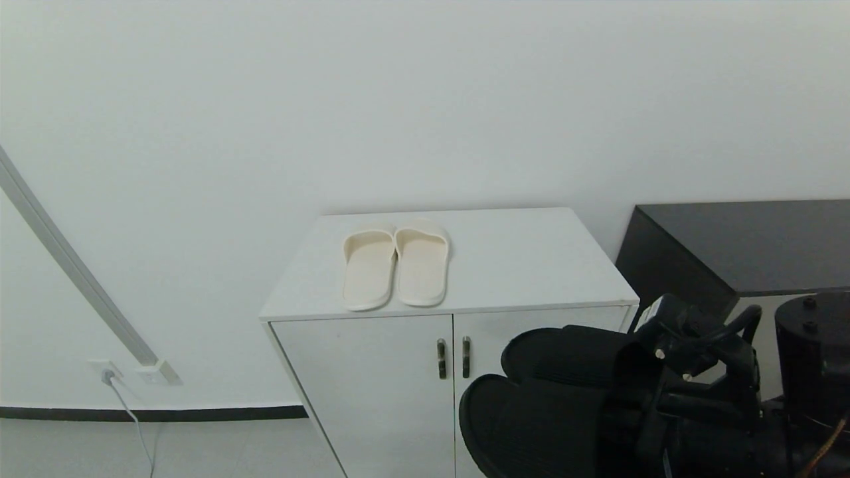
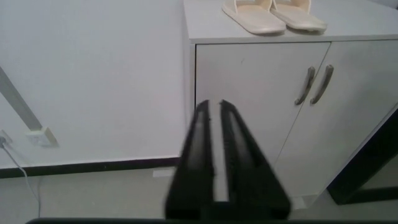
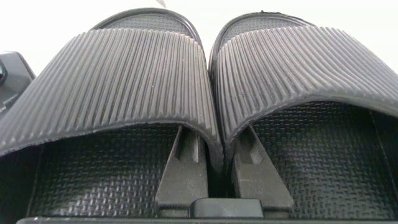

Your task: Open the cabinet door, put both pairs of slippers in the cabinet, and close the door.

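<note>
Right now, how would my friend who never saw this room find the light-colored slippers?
Find the white cabinet against the wall. On its top, left of the middle, the cream slippers lie side by side. They are pale and smooth, unlike the black ribbed slippers held in the right gripper.

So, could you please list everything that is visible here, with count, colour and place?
cabinet: one, white, against the wall, both doors closed
handles: two, dark, upright, side by side where the doors meet
cream slippers: one pair, side by side on the cabinet top
black slippers: one pair, held in front of the cabinet's right door
table: one, black, right of the cabinet
socket: one, white, low on the wall at left, cable plugged in
left gripper: black, shut, empty, facing the left door
right gripper: black, shut on the black slippers
</note>
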Available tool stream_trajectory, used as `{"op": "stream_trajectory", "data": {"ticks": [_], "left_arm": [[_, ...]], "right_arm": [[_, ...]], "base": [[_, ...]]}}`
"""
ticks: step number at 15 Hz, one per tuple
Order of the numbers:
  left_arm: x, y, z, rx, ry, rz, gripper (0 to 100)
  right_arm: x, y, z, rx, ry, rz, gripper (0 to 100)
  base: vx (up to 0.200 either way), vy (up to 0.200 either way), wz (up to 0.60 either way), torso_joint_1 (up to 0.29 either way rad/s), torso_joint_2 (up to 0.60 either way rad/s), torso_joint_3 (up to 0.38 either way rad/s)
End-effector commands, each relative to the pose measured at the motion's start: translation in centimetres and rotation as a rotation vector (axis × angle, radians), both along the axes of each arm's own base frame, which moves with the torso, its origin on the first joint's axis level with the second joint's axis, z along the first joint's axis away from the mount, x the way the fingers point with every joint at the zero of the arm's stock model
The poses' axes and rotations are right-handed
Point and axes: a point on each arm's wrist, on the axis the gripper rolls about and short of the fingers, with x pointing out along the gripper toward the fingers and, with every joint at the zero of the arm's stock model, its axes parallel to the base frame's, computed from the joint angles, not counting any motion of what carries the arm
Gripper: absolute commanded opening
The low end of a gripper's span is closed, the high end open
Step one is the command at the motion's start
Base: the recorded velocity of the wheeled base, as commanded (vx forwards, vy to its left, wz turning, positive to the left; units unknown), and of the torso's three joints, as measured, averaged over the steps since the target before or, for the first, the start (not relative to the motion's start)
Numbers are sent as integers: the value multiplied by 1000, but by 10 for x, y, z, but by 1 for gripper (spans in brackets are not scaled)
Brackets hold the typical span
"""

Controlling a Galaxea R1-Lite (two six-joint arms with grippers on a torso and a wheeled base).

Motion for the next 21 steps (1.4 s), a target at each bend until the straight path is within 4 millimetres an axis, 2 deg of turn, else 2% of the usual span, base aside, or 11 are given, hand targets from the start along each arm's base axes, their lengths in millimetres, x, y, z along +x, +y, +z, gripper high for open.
{"op": "stream_trajectory", "data": {"ticks": [1, 12, 21], "left_arm": [[0, 0, 0, -1, 1, 0, 100], [0, 0, 0, -1, 2, 1, 100], [0, 0, 0, -1, 1, 0, 100]], "right_arm": [[-1, 0, -1, -4, -1, 3, 0], [-4, -1, -5, -30, -7, 24, 0], [-4, -1, -7, -35, -2, 24, 0]], "base": [[0, 0, 0, -193, 432, 237], [0, 0, 0, -214, 533, 314], [0, 0, 0, -156, 487, 326]]}}
